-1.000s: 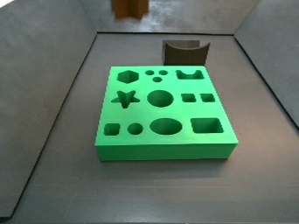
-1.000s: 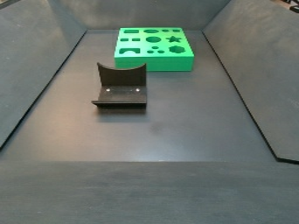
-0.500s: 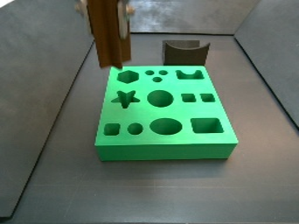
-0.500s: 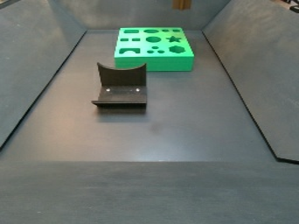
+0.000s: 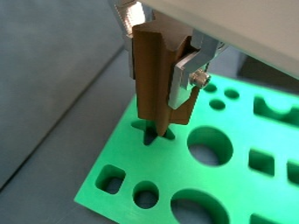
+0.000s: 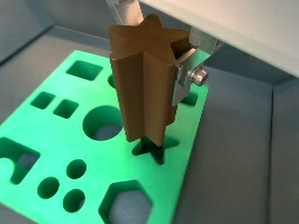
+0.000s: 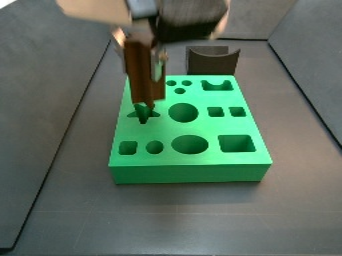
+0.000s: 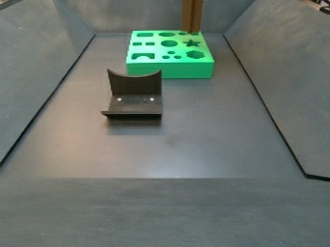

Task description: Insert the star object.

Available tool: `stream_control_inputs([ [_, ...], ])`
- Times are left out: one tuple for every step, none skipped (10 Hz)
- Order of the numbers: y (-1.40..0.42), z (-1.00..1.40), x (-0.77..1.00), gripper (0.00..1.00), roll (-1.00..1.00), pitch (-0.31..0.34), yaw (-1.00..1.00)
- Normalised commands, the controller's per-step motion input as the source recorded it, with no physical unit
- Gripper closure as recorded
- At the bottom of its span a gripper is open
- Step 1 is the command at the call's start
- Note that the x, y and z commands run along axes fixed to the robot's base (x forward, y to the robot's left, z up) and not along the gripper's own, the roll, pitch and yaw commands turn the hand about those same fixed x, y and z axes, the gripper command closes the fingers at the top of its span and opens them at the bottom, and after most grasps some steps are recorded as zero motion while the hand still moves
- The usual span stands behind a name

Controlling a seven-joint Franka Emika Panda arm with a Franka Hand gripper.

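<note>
Wrist views
Claw (image 5: pixel 162 74): clamped on the peg (image 5: pixel 152 79); a silver finger plate (image 5: pixel 187 66) presses one side of it, the opposite finger mostly hidden behind the wood.
Peg: reddish-brown, star-shaped in section (image 6: pixel 145 83), upright between the fingers (image 6: pixel 186 72), hanging straight down from the claw.
Peg tip: directly below the claw, just above the star hole (image 5: pixel 156 137); the dark points of the hole (image 6: pixel 149 150) show around the peg's foot.
Block (image 5: pixel 264 188): green, under the claw, with round, square and hexagonal holes spread out away from the peg (image 6: pixel 47 131).

Side views
Claw (image 7: pixel 142 40): blurred, above the block's (image 7: pixel 201 165) side that has the star hole (image 7: pixel 143 113).
Peg (image 7: pixel 140 70): upright below the claw, its lower end just above the star hole.
Holder (image 7: pixel 213 59): dark, curved, on the floor beyond the block, well apart from the claw.
Other side view: only the peg (image 8: pixel 192 14) shows, coming down from the picture's top edge to the far edge of the block; the claw itself is out of frame.
Holder (image 8: pixel 133 96): on the floor, well apart from the peg, nearer the camera than the block.
</note>
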Motion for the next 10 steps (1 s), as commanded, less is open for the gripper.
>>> stream_control_inputs([
  [0.11,-0.42,0.0,1.0,-0.08,0.0,-0.75],
  [0.13,-0.21,-0.25,1.0,-0.1,-0.019,-0.65],
  [0.05,-0.01,-0.33,1.0,-0.08,-0.079,-0.41],
  [0.0,0.0,-0.29,1.0,-0.07,-0.113,-0.29],
  [0.0,-0.03,-0.21,1.0,-0.09,-0.129,-0.25],
  [0.0,-0.32,0.14,1.0,0.0,-0.031,-0.01],
  [0.0,-0.45,0.33,1.0,0.02,0.0,0.0],
  [0.0,-0.48,0.32,1.0,0.02,0.0,0.0],
  [0.0,-0.57,0.23,1.0,0.0,-0.027,0.0],
  [-0.08,-0.59,0.15,1.0,0.0,-0.063,0.02],
])
